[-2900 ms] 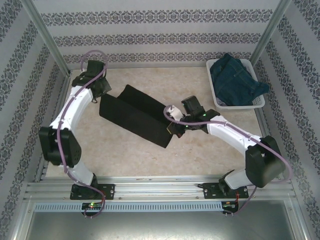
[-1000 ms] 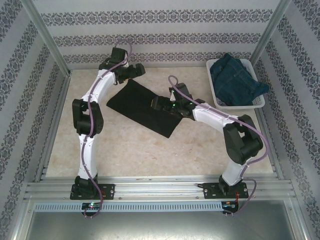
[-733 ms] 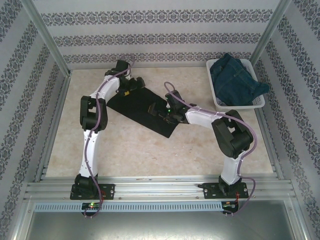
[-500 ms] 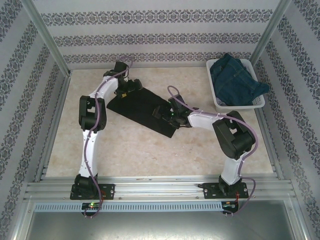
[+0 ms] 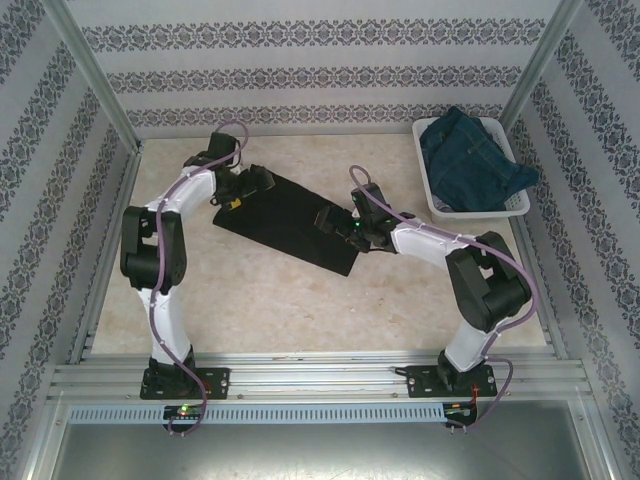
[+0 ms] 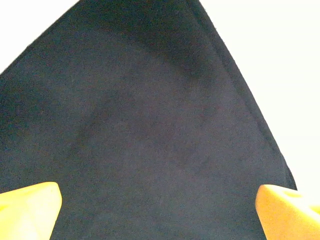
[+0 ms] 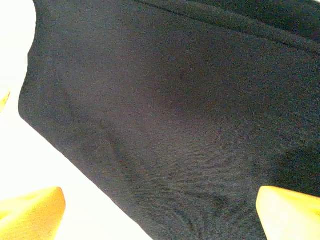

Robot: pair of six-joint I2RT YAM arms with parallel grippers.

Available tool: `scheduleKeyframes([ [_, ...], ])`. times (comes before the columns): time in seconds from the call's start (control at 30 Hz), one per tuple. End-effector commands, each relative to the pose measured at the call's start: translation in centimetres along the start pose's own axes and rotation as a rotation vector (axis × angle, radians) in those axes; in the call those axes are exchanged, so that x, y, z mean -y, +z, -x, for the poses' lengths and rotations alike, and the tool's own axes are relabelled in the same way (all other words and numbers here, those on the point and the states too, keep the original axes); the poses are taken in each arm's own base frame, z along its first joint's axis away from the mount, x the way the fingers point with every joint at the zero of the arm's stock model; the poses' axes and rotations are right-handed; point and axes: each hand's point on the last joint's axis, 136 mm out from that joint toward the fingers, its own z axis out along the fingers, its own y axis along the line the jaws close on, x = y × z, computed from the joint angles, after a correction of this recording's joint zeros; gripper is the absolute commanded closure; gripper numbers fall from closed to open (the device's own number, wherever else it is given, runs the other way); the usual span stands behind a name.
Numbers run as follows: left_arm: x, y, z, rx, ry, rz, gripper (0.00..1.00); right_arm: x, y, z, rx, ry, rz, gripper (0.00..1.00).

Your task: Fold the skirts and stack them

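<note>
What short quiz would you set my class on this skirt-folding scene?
1. True or false: the black skirt lies in the white basket.
2. What fills the basket? A) blue denim cloth B) towels C) nothing.
3. Which item sits beneath the left gripper and right gripper, and are they open or shut?
Key: 1 false, it lies on the table; 2 A; 3 the black skirt, both open.
</note>
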Motion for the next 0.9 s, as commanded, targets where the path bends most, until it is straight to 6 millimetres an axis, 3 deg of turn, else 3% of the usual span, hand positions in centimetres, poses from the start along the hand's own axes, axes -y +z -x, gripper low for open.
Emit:
scheduleKeyframes([
  [0.0,-2.1,2.2,-1.4,-0.025,-0.026,0.018,0.00,-0.5,1.2,-0.5,-0.060,0.016,0.026,0.02],
  [0.13,-3.1,2.6,-3.7,-0.083,-0.043,0.023,0.00,1.1,2.4,-0.2,-0.076,0.016,-0.027,0.02],
  [0.27,-3.5,2.0,-7.0,-0.132,-0.100,-0.006,0.00,2.2,2.7,1.6,-0.101,-0.022,-0.005,0.02],
  [0.43,-2.5,-1.3,-10.8,-0.148,-0.129,-0.039,0.00,1.9,-1.6,3.5,-0.077,-0.064,0.050,0.02],
  [0.57,0.0,-4.0,-12.6,-0.155,-0.113,-0.079,0.00,5.5,-4.4,2.9,-0.100,-0.048,-0.046,0.02],
  [0.63,0.0,-5.2,-12.1,-0.122,-0.108,-0.047,0.00,7.0,-4.7,2.6,-0.120,-0.023,-0.055,0.05],
  [0.73,-0.3,-6.8,-9.7,-0.014,-0.065,0.012,0.00,7.8,-4.5,2.7,-0.165,0.008,-0.021,0.22],
  [0.87,-0.9,-5.8,-7.0,0.004,0.015,0.029,0.00,7.6,-3.5,3.3,-0.213,0.002,0.008,0.48],
])
